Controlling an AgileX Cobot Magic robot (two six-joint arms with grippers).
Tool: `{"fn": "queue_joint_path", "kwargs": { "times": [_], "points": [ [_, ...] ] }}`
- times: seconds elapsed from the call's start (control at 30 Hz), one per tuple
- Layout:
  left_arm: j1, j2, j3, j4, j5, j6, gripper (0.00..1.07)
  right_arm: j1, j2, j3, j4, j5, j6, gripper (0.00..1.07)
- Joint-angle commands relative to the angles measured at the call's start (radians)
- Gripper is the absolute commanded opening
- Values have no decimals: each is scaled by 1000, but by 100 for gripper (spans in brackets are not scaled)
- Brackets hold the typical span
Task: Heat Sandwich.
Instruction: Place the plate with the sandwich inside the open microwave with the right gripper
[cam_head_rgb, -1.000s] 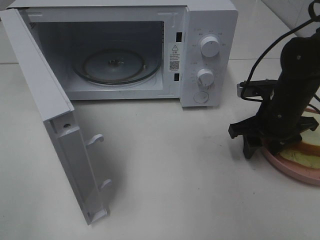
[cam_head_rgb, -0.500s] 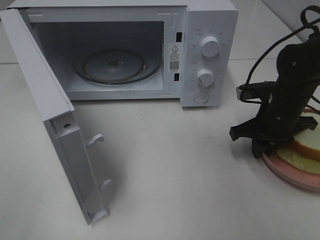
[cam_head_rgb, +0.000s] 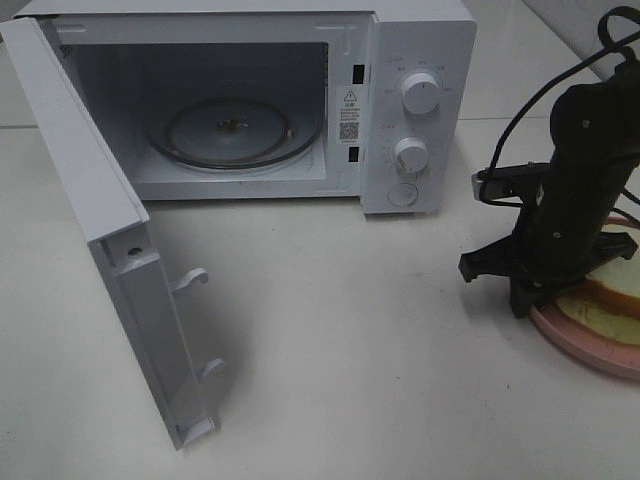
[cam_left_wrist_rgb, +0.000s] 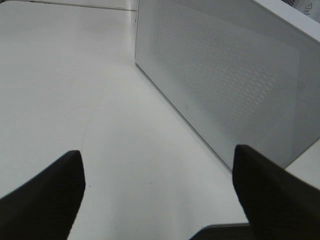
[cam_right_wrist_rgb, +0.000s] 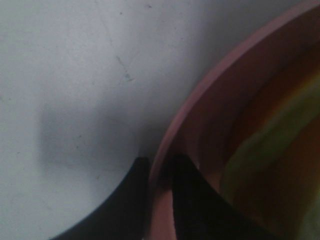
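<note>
Open microwave (cam_head_rgb: 430, 40) far left, door (cam_head_rgb: 100, 230) swung wide. Pink plate (cam_head_rgb: 590, 345) at right edge. The sandwich (cam_head_rgb: 600, 305) lies flat on it, just right of right gripper (cam_right_wrist_rgb: 161, 172), jaws pinching plate's left rim (one finger inside, one outside). Left gripper (cam_left_wrist_rgb: 156, 155) spread wide, empty, near door; right arm nearer.

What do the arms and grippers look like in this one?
Right arm: matte black, chunky links, a black cable looping off it, a small box with a pale end sticking out sideways. Right gripper and left gripper: black tapered fingers. No markings visible.
</note>
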Motion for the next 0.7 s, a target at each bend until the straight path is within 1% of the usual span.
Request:
{"fn": "queue_joint_path", "kwargs": {
  "times": [0.03, 0.2, 0.27, 0.37, 0.43, 0.63, 0.7],
  "points": [
    [-2, -23, 2, -5, -10, 0, 76, -6, 8, 19, -43, 42, -7, 0],
    [-2, -23, 2, -5, -10, 0, 76, -4, -42, 19, -63, 79, -9, 0],
    [-2, -23, 2, -5, -10, 0, 76, 2, -90, 29, -72, 96, -17, 0],
    [-2, -23, 2, -5, -10, 0, 76, 18, -124, 45, -116, 107, -14, 0],
    [-2, -23, 2, -5, -10, 0, 76, 47, -180, 76, -151, 116, 1, 0],
    [-2, -23, 2, -5, -10, 0, 76, 99, -247, 117, -171, 174, 0, 0],
    [-2, -23, 2, -5, -10, 0, 76, 137, -289, 145, -218, 202, 25, 0]
  ]
}}
